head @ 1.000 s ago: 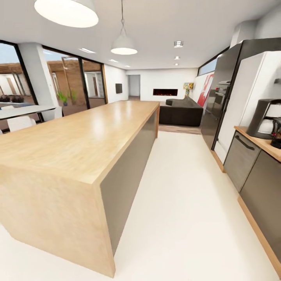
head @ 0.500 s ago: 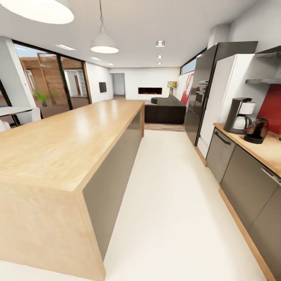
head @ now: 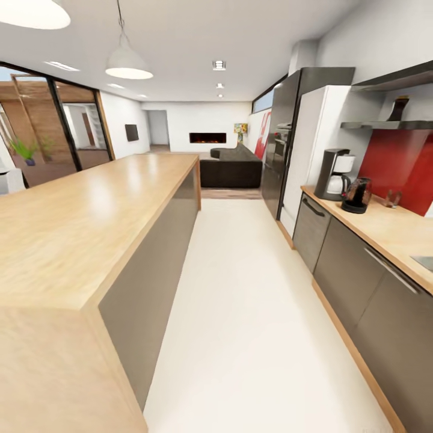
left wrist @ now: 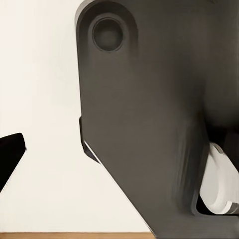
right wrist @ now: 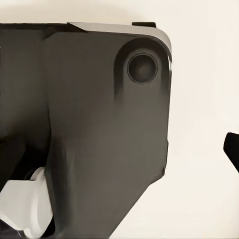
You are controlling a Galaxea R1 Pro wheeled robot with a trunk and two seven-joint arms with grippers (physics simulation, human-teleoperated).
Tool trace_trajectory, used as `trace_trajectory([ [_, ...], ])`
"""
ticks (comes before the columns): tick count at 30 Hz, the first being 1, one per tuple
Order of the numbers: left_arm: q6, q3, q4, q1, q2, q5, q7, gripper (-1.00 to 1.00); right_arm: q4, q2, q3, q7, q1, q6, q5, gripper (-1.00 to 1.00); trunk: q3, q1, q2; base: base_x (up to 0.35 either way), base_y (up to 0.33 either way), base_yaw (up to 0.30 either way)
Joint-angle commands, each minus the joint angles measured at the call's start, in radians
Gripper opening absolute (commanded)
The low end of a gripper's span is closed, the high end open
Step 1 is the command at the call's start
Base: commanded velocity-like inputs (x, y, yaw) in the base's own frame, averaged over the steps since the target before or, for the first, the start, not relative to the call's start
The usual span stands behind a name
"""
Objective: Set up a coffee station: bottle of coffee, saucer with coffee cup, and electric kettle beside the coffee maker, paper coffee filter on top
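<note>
Far off down the right-hand countertop [head: 385,231]: coffee maker [head: 334,174] by the fridge, electric kettle [head: 356,196] just beside it, bottle [head: 397,109] up on the shelf [head: 385,125]. Both grippers are open and empty.

Open white floor [head: 252,288] runs between island [head: 90,240] and worktop [head: 385,231]; coffee maker [head: 334,174] and electric kettle [head: 356,195] crowd the worktop's far end.

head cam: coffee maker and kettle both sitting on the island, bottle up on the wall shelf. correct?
Not the island. The head view shows the coffee maker and kettle on the countertop along the wall with the red panel, the kettle beside the coffee maker. The bottle is indeed on the wall shelf.
</note>
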Motion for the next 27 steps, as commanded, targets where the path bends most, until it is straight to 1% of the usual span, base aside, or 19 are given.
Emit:
trace_trajectory([
  [1,-0.003,0.000,0.000,0.000,0.000,0.000,-0.001,1.00,0.001,0.000,0.000,0.000,-0.001,-0.002,0.000,1.00,0.001,-0.004,0.006,0.000,0.000,-0.256],
  [27,-0.004,0.000,0.000,0.000,-0.001,0.000,-0.001,1.00,0.001,0.000,0.000,-0.001,-0.001,-0.002,0.000,1.00,0.065,-0.104,0.188,0.000,0.000,-0.255],
])
